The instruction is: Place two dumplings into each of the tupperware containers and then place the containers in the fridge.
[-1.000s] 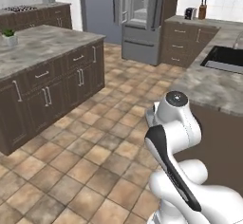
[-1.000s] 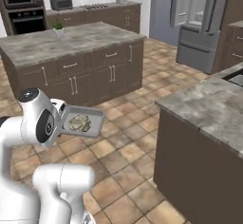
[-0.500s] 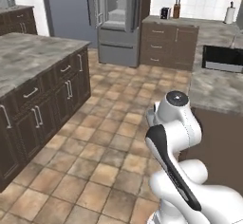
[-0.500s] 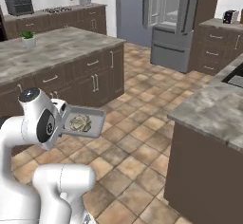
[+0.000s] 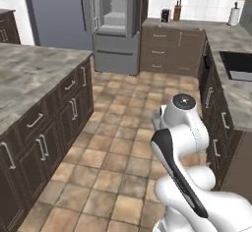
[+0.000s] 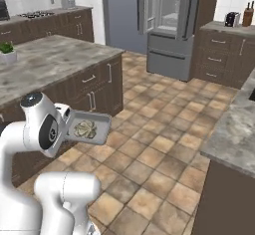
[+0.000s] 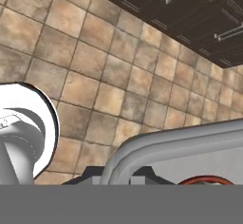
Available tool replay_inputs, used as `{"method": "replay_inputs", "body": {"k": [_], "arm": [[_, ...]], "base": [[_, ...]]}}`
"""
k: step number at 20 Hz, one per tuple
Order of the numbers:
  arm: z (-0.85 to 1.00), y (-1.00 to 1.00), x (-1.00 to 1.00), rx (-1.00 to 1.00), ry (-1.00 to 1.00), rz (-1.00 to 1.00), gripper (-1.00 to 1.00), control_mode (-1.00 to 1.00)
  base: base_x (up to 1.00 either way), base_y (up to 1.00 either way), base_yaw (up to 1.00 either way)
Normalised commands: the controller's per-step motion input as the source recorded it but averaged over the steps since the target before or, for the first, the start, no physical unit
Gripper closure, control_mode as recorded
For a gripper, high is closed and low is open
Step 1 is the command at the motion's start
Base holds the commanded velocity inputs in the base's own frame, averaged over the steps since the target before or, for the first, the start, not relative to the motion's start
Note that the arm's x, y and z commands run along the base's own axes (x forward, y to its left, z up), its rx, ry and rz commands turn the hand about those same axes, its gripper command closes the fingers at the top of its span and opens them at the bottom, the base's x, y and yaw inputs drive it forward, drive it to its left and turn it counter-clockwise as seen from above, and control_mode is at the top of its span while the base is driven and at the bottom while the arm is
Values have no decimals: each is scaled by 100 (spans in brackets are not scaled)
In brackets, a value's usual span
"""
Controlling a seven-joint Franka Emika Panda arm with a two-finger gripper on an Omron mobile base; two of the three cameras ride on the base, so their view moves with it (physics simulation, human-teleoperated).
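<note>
A shallow light-grey rectangular tray holding mottled beige dumplings rides close beside the arm, low over the tiled floor, the gripper clamped on its rim. The tall grey fridge stands open at the far side; keeping the tray level should prevent spills.

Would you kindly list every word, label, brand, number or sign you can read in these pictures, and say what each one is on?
None can be read.
The fridge, the tupperware container holding dumplings, the counter appliances and the cabinet fronts carry no visible lettering.
</note>
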Motion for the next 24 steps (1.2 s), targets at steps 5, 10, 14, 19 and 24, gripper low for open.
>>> {"method": "replay_inputs", "body": {"k": [5,10,14,19,24], "arm": [[0,0,0,0,0,0,100,100],[0,0,0,0,0,0,100,100],[0,0,0,0,0,0,100,100],[0,0,0,0,0,0,100,100],[0,0,0,0,0,0,100,100]], "base": [[100,17,-18],[100,16,-23],[100,15,-21],[100,35,-22],[100,55,-24]]}}
